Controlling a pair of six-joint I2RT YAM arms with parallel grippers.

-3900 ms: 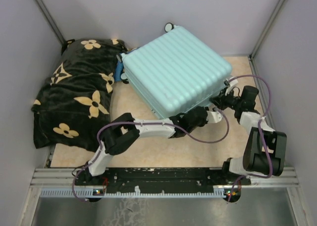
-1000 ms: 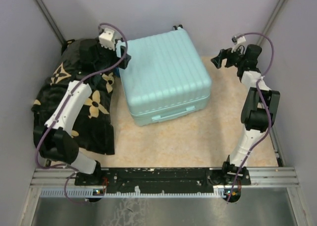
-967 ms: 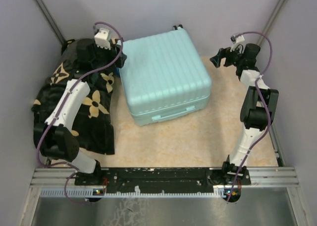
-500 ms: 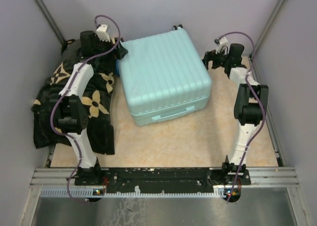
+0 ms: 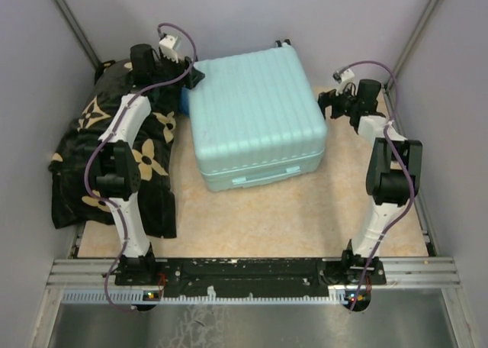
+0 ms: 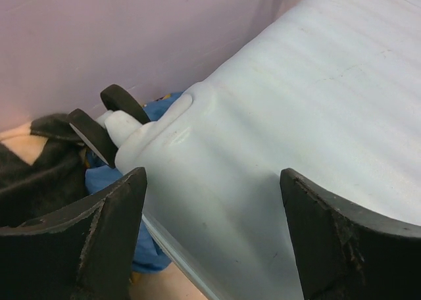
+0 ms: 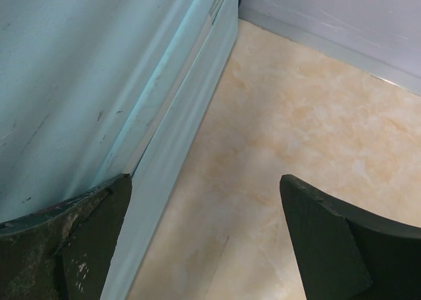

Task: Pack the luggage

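Note:
The luggage (image 5: 255, 115) lies shut and flat on the tan floor, ribbed shell up, wheels at its far corners. My left gripper (image 5: 194, 78) is at its far-left corner; in the left wrist view this gripper (image 6: 214, 204) is open, its fingers (image 6: 99, 241) straddling the pale shell (image 6: 296, 116) beside a black-and-white wheel (image 6: 99, 125). My right gripper (image 5: 328, 104) is at the case's right side; in the right wrist view it (image 7: 204, 211) is open, with the left finger (image 7: 72, 247) against the case wall (image 7: 99, 70) and bare floor between the fingers.
A black blanket with tan flowers (image 5: 114, 149) is heaped along the left wall. A blue cloth item (image 6: 112, 181) sits wedged between blanket and case. Grey walls close in at the back and both sides. Tan floor (image 5: 290, 211) lies in front of the case.
The left gripper swung left to the case's far-left corner and its jaws opened wide. The right gripper moved farther back along the case's right wall. The case turned clockwise.

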